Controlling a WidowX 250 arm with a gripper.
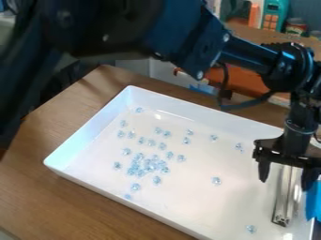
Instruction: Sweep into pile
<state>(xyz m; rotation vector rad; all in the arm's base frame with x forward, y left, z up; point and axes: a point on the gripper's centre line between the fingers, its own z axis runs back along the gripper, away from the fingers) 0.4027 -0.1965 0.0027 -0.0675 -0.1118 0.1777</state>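
Pincer (286, 185): is hanging over tray's (188, 108) R end, tips apart.
Beads (149, 165): are lying in tray, many clumped, others scattered.
Tray: is resting on wood surface (37, 201).

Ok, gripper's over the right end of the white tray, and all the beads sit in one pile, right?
Not all the beads are in one pile: the camera view shows many scattered around a cluster. The gripper is indeed over the white tray, toward the picture's right.

Black arm (188, 37) enters upper left; jaws hang down, spread apart.
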